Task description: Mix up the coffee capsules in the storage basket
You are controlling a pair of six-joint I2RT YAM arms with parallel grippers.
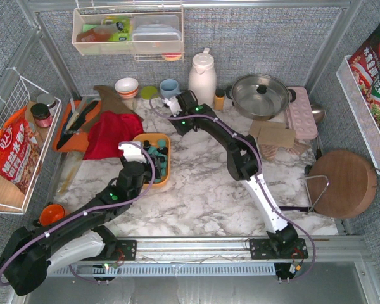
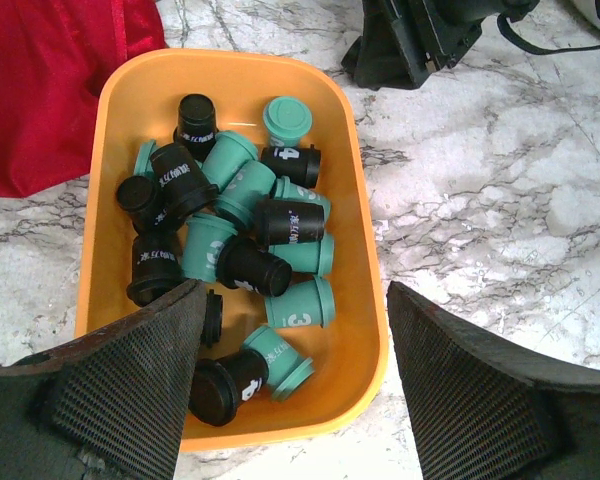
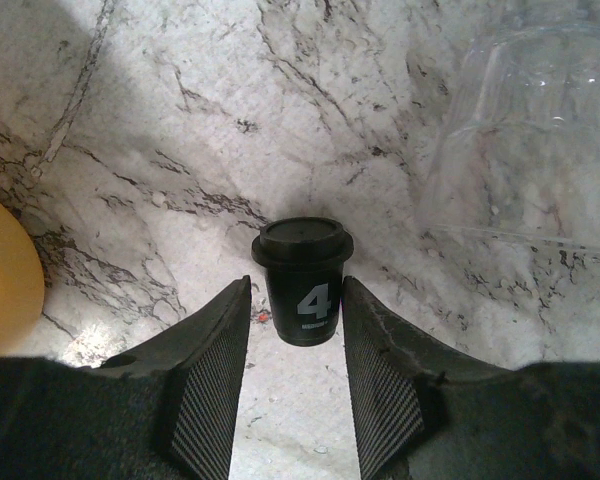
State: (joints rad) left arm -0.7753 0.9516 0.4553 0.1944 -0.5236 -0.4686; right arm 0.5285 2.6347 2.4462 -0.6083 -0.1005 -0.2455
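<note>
Left claw (image 2: 295, 300): wide open, empty; its fingers (image 2: 120, 390) hide the basket's (image 2: 365, 200) nearest capsules (image 2: 242, 215).
Right claw (image 3: 296, 300): narrowed around an upright black capsule (image 3: 302, 250); cannot tell if gripping.

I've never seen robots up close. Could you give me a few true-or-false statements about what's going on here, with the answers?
1. The basket holds black and teal capsules. True.
2. The left hand grips a capsule. False: it hangs open over the basket, holding nothing.
3. A black capsule marked 4 stands on the table between the fingers of the right hand. True.
4. The red cloth lies inside the basket. False: it lies beside it on the table.
</note>
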